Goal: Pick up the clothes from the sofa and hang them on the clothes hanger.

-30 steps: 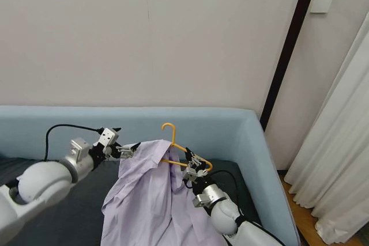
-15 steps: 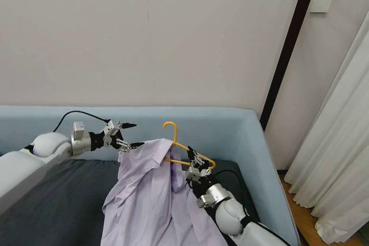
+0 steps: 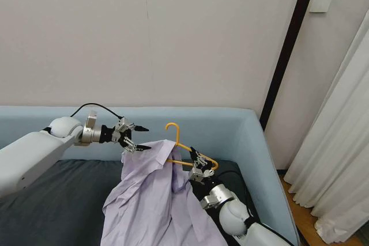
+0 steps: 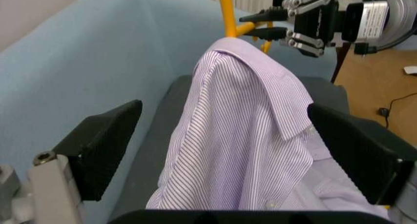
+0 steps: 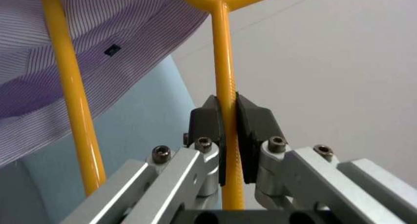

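Since a second ago the left gripper (image 3: 137, 138) has come down; it hangs released beside the shirt (image 3: 153, 197) collar. Right gripper (image 3: 198, 165) is clenched on the hanger (image 3: 173, 135) above the sofa (image 3: 46, 120). With one hanger arm bare, a tilt could slide the shirt off.

A thin, matt woven shirt (image 3: 153, 200), finely striped lilac and white, falls in soft folds over a smooth, glossy yellow hanger (image 3: 185, 152). The right hand (image 5: 228, 112) is brushed silver metal with dark screw heads, its pads (image 5: 253, 121) matt black. The left hand (image 3: 141, 138) carries dull black plastic fingers (image 4: 104, 141). At nine o'clock, the sofa (image 3: 34, 119) wears pale-blue matt fabric; at four o'clock hangs a white cloth curtain (image 3: 340, 159).
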You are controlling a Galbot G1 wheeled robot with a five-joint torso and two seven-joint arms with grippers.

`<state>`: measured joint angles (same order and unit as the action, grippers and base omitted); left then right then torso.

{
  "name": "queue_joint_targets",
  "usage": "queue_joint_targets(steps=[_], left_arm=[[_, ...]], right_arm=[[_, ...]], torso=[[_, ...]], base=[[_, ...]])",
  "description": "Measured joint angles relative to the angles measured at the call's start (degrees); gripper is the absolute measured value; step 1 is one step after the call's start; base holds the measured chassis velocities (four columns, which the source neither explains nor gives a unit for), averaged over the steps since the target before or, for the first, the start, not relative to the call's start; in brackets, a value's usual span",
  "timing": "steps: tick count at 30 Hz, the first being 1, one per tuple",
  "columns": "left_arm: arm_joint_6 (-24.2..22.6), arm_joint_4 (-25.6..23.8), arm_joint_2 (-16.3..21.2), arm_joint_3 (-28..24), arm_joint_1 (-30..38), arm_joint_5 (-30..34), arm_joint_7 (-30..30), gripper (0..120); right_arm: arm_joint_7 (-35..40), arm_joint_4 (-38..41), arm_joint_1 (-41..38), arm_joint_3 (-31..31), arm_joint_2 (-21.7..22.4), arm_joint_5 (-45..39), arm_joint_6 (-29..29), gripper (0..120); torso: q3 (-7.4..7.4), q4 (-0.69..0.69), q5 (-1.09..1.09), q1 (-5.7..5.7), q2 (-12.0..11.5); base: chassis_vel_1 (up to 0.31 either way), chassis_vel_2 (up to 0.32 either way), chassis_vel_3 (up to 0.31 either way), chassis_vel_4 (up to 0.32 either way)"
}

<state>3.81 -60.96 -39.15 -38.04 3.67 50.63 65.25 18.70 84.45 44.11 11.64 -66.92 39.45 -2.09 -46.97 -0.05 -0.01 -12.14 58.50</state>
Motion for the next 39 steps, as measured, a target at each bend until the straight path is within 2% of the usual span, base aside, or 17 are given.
queue_joint_targets(steps=[5,8,12,13,17,18,22,23,26,28,31,39], left_arm=[[0.1,2.6,-2.0,-0.8,0.9,-0.8,1.5,100],[0.1,3.5,-2.8,-1.2,0.9,-1.0,1.5,95],[0.1,4.0,-3.5,-2.3,0.9,-1.9,2.1,77],[0.1,4.0,-3.5,-2.3,0.9,-1.9,2.1,77],[0.3,4.9,-4.3,-2.8,0.9,-2.1,2.1,59],[0.3,4.9,-4.3,-2.8,0.9,-2.1,2.1,59],[0.3,5.0,-4.6,-2.9,0.5,-2.1,2.1,41],[0.3,5.0,-4.6,-2.9,0.5,-2.1,2.1,41],[0.3,5.0,-4.6,-2.9,0.6,-2.1,1.9,27],[0.3,5.0,-4.6,-2.9,0.6,-2.1,1.8,23],[0.5,4.8,-4.4,-3.0,0.6,-2.0,1.5,10],[1.6,4.2,-3.7,-2.0,-0.7,-1.8,-0.1,8]], right_arm=[[0.0,0.3,-0.3,0.5,0.8,-1.4,0.3,5],[-0.1,0.6,-0.4,0.5,1.1,-1.7,0.3,5],[-0.3,1.1,-0.6,0.6,1.9,-2.1,0.1,5],[-0.3,1.1,-0.6,0.6,1.9,-2.1,0.1,5],[-0.6,1.8,-0.6,0.9,2.3,-2.1,-0.4,5],[-0.6,1.8,-0.6,0.9,2.3,-2.1,-0.4,5],[-0.7,2.1,-0.7,1.2,2.4,-2.2,-0.4,5],[-0.7,2.1,-0.7,1.2,2.4,-2.2,-0.4,5],[-0.8,2.1,-1.0,1.4,2.4,-2.2,-0.9,5],[-0.9,2.1,-1.1,1.4,2.4,-2.1,-1.0,5],[-1.0,2.1,-1.1,1.5,2.4,-1.9,-1.2,5],[-1.3,2.3,-1.1,1.8,2.4,-2.1,-1.3,5]], torso=[[0.00,-0.02,0.00,0.00,0.0],[0.00,-0.02,0.00,0.00,0.0],[0.00,-0.01,0.00,0.00,0.0],[0.00,-0.01,0.00,0.00,0.0],[0.00,-0.02,0.00,0.00,0.0],[0.00,-0.02,0.00,0.00,0.0],[0.00,-0.01,0.00,0.00,0.0],[0.00,-0.01,0.00,0.00,0.0],[0.00,-0.01,0.00,0.00,0.0],[0.00,-0.01,0.00,0.00,0.0],[0.00,-0.01,0.00,0.00,0.0],[0.00,-0.01,-0.01,0.01,0.0]], base=[[0.000,0.000,0.000,0.000],[0.000,0.000,0.000,0.000],[0.000,0.000,0.000,0.000],[0.000,0.000,0.000,0.000],[0.000,0.000,0.000,0.000],[0.000,0.000,0.000,0.000],[0.000,0.000,0.000,0.000],[0.000,0.000,0.000,0.000],[0.000,0.000,0.000,0.000],[0.000,0.000,0.000,0.000],[0.000,0.000,0.000,0.000],[0.000,0.000,0.000,0.000]])
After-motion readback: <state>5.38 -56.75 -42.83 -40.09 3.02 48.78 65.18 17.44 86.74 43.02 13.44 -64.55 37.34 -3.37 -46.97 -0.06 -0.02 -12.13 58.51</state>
